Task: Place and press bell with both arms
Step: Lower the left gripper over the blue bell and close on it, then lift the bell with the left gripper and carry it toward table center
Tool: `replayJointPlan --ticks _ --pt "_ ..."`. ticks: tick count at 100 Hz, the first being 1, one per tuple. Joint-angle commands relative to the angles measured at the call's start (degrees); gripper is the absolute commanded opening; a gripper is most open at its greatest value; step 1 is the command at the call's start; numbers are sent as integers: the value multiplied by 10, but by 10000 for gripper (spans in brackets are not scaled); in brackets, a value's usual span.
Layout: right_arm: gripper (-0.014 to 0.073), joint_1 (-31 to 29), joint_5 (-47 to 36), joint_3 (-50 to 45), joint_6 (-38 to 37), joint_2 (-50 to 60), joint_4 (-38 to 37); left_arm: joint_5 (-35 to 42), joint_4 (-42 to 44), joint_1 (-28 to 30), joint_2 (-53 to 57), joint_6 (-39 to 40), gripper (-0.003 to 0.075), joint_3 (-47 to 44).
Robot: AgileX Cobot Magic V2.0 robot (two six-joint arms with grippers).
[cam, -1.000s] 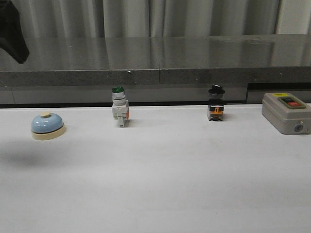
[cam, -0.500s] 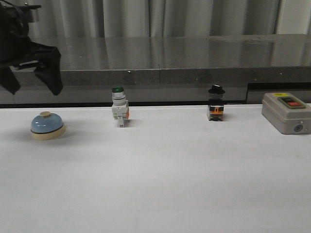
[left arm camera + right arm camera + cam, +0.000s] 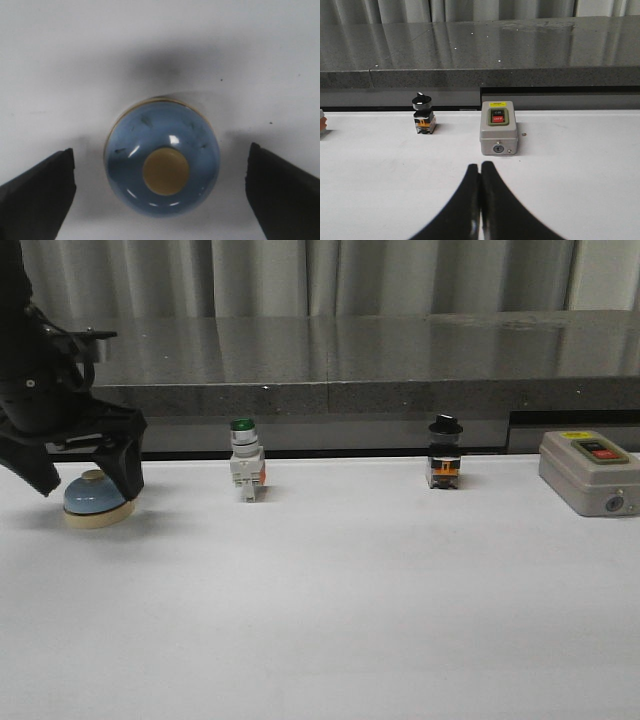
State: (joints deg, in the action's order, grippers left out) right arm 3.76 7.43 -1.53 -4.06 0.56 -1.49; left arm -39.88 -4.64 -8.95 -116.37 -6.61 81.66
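Now the bell (image 3: pixel 162 170) sits untouched between the left tool's (image 3: pixel 82 478) wide-spread fingers (image 3: pixel 35 197).

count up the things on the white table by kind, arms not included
call bell: 1
green-capped pushbutton switch: 1
black-knobbed selector switch: 1
grey control box with red button: 1
total: 4

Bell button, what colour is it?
Cream, on the blue bell; the left wrist view shows it best.
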Motion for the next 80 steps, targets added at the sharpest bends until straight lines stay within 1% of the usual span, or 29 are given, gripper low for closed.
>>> replayJointPlan --ticks 1,7,14,21,33,40,45,50,67,80 --pt "-69 -4 -53 8 1 9 -4 17 -3 -3 22 1 633 17" --pt "-69 -4 -53 8 1 9 -4 17 -3 -3 21 1 612 17" --pt "-69 -4 -53 8 1 9 -4 17 -3 -3 20 1 564 17" --pt "-69 -4 -53 8 1 9 -4 19 -3 -3 20 1 489 17" --pt "-69 -4 -53 8 1 9 -4 19 -3 -3 20 1 323 17" --pt "-69 -4 -53 8 1 9 -4 19 -3 -3 20 1 256 17" --pt "-69 -4 -53 8 1 9 -4 15 -3 -3 21 1 224 17" --pt "-69 -4 -53 8 1 9 -4 11 -3 -3 24 1 207 18" --pt "-69 -4 -53 8 1 9 -4 -23 -3 -5 58 -2 200 18" --pt "-69 -4 -53 8 1 9 -4 -43 -5 -27 105 -2 199 18"
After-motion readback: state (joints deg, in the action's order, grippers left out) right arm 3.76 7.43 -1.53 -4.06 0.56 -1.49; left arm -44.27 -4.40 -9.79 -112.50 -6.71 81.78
